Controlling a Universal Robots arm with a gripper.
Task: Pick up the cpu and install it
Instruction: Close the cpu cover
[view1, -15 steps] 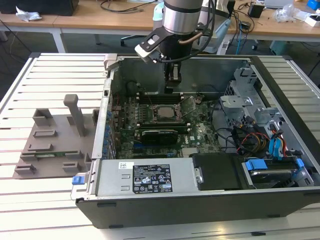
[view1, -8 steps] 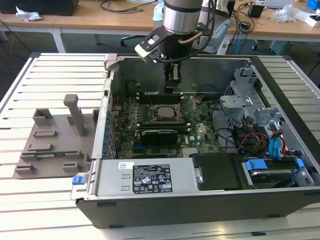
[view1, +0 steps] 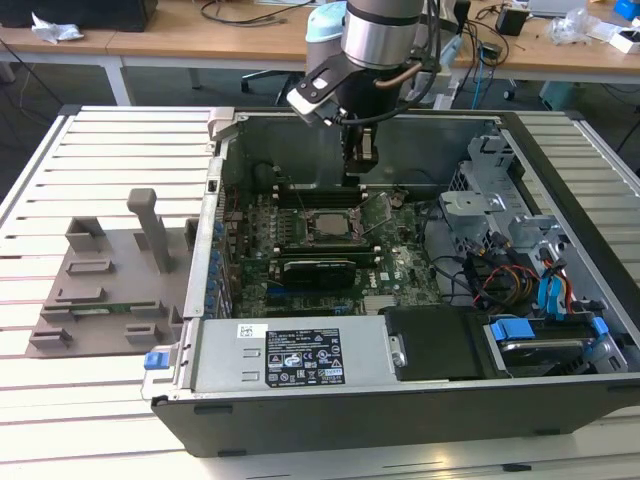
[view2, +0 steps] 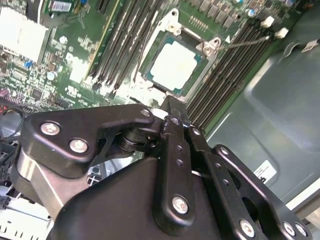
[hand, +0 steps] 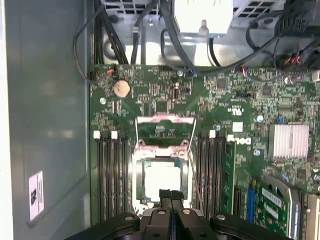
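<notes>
open case (view1: 300, 415) holds a board; the cpu (hand: 161, 179) lies in its socket (hand: 137, 172), just beneath the gripper (hand: 170, 194), which points down, fingers pinched together, empty.

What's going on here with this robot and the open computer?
A robot arm is reaching into an open computer case to install a cpu. The cpu already lies flat in the socket, and the socket's hinged frame stands open. The gripper hangs close over the socket by the cpu's edge, shut and holding nothing.
</notes>
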